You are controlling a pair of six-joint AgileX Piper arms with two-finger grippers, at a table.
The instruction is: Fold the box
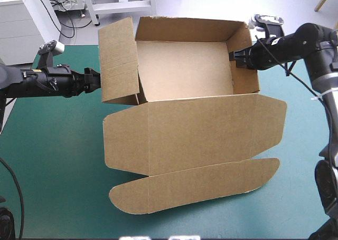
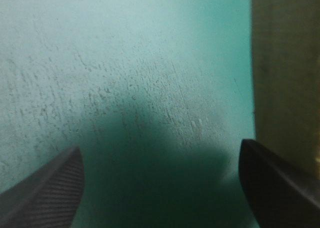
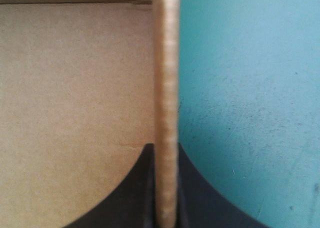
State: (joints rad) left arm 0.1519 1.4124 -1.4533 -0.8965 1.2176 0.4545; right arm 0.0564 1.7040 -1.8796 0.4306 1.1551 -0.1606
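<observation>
High view: brown corrugated-board box (image 1: 185, 66) at middle of teal-green-covered desk (image 1: 53, 161). Open rectangular tray, walls up, lid flat toward near edge, tuck flap rounded. Right gripper (image 3: 165, 188) clamped on right wall's fluted edge. Left gripper (image 2: 160, 188) fingers apart, just beside left flap.

No text, label, brand, number or sign can be read in any view; the brown board of the box (image 1: 190, 134) shows no print
</observation>
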